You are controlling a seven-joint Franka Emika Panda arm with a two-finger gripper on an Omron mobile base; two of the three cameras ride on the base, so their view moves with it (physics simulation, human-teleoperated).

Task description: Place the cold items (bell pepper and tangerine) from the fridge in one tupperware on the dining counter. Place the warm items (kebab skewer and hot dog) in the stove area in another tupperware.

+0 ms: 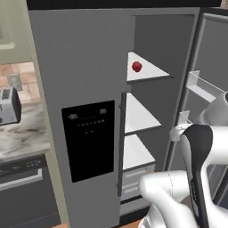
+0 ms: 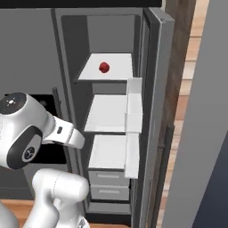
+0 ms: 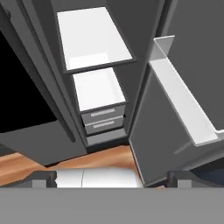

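The fridge stands with its right door swung open. A small red bell pepper [image 1: 136, 67] [image 2: 104, 67] lies alone on the top white shelf [image 1: 153, 71] [image 2: 120, 67]. The two white shelves below it are bare. My gripper [image 3: 111, 180] is open, its dark fingertips [image 3: 43, 178] far apart with nothing between them. It hangs low in front of the fridge and looks down at the lower shelves [image 3: 94, 37] and the floor. The white arm [image 1: 198, 178] [image 2: 26, 129] rises in front of the fridge opening.
The fridge's left door [image 1: 88, 140] is shut, with a black dispenser panel. The open right door carries white bins [image 3: 181, 105] [image 2: 133, 116] close to my hand. Grey drawers [image 3: 103, 119] sit at the fridge's bottom. A toaster [image 1: 9, 106] stands on the counter to the left.
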